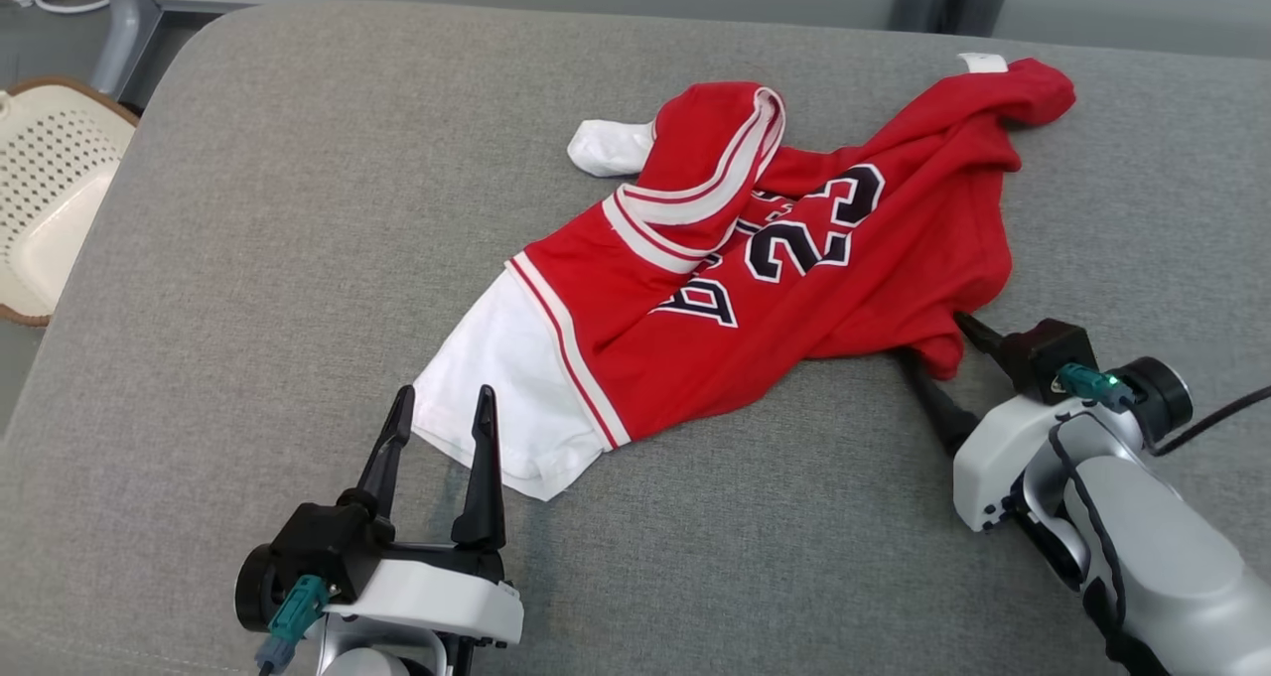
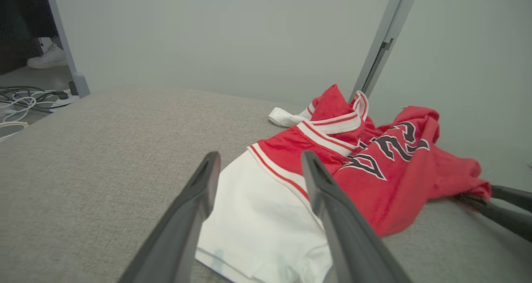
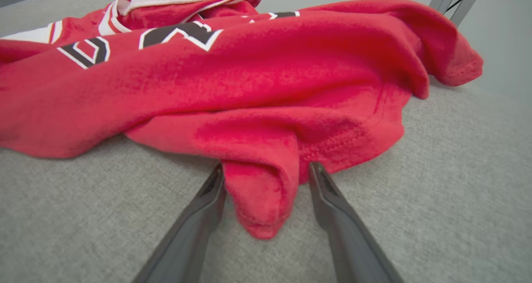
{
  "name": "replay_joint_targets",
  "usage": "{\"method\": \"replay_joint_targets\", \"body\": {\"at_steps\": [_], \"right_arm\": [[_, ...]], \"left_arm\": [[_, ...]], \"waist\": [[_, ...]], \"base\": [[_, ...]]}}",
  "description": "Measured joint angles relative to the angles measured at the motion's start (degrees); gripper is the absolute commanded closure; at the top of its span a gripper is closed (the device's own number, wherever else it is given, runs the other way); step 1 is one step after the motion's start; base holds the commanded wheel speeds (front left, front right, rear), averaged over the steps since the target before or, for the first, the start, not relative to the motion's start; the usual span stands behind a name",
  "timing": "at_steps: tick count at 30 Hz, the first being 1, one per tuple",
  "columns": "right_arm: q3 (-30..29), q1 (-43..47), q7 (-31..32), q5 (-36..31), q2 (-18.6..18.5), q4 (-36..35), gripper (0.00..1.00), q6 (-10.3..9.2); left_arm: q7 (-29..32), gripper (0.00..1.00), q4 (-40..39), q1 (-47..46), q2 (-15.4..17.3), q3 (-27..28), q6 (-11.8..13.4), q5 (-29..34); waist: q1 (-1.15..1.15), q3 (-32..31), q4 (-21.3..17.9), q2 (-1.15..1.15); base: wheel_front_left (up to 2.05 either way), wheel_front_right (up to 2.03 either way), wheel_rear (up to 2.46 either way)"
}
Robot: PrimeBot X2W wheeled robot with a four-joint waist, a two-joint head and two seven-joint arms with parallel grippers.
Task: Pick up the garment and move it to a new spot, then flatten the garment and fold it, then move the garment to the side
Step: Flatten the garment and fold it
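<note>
Right tool (image 3: 266,168) wide open astride a red fold of the garment (image 1: 794,259), left tool (image 1: 445,395) open at its white sleeve (image 1: 506,368). Nothing gripped yet; a shallow pinch could slip!

garment (image 1: 784,289): red, white sleeves, red-white striped trim, black numerals | surface (image 1: 298,259): grey

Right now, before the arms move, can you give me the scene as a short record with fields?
garment: red and white jersey, crumpled, not yet flattened
surface: grey cushion
left gripper: open, at the white sleeve corner; contact unclear
right gripper: open, fingers either side of a red hem fold
beside: cream basket, left of the cushion
</note>
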Motion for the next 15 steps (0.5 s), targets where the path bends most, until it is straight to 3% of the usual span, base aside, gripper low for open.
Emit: {"method": "replay_joint_targets", "body": {"at_steps": [1,2,6,15], "right_arm": [[0.2,-0.5,-0.1,-0.2,-0.2,0.5,0.64,0.0],[0.5,-1.0,-0.1,-0.8,-0.4,1.0,1.0,0.0],[1.5,-2.8,-0.3,-3.2,-1.9,1.9,1.0,0.0],[-0.8,-5.9,-1.2,-16.8,-11.4,-3.8,1.0,0.0]], "left_arm": [[0.0,0.0,0.0,0.0,0.0,0.0,0.0,0.0],[0.0,0.0,-0.1,-0.1,0.0,0.1,0.1,0.0],[0.0,0.0,-0.4,-0.1,0.0,0.5,0.4,0.0],[0.0,0.0,-0.5,-0.1,0.0,0.8,0.5,-0.3]], "waist": [[0.0,0.2,0.2,0.0],[0.0,0.3,0.4,0.0],[0.0,0.3,0.0,0.0],[0.0,-0.5,-4.1,0.0]], "base": [[0.0,0.0,0.0],[0.0,0.0,0.0],[0.0,0.0,0.0],[0.0,0.0,0.0]]}}
